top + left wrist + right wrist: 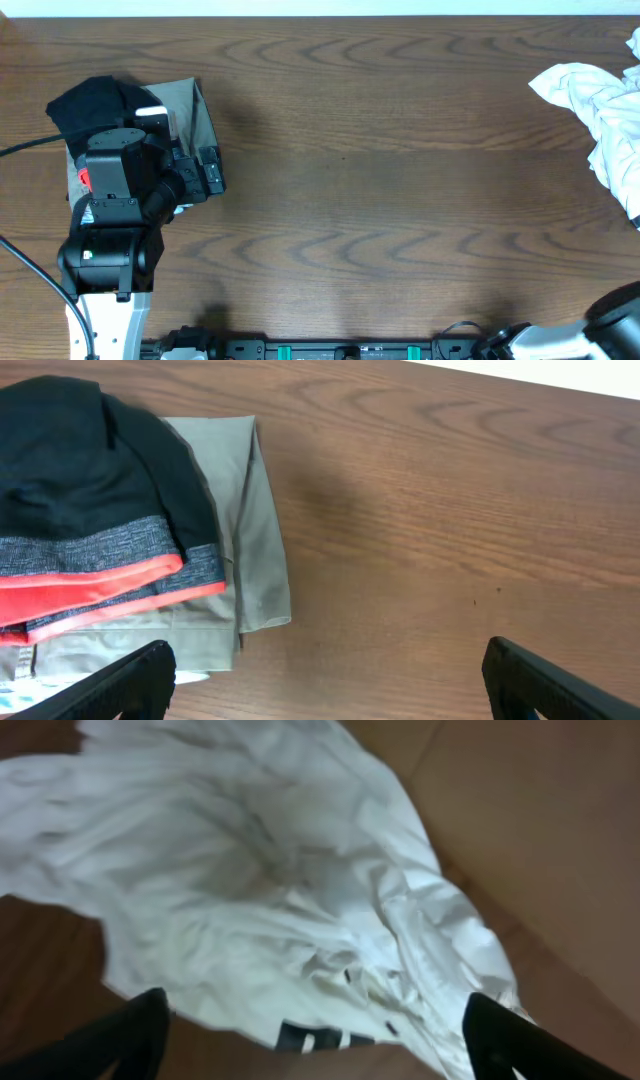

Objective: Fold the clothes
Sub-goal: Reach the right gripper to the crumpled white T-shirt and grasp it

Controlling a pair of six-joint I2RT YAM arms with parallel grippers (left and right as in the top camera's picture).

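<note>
A stack of folded clothes lies at the table's left: a black piece [88, 103] with a grey band and red trim on top, a khaki piece under it, a white-and-blue piece at the bottom. My left gripper [325, 685] is open and empty, hovering by the stack's right edge; its arm [120, 190] covers part of the stack from overhead. A crumpled white garment [600, 110] lies at the far right edge. In the right wrist view it [250, 890] fills the frame, with a black print near its lower hem. My right gripper [315, 1040] is open above it, holding nothing.
The table [380, 180] is dark wood-grain. The right arm's base [610, 320] shows at the bottom right corner. Cables and mounts [340, 350] run along the front edge.
</note>
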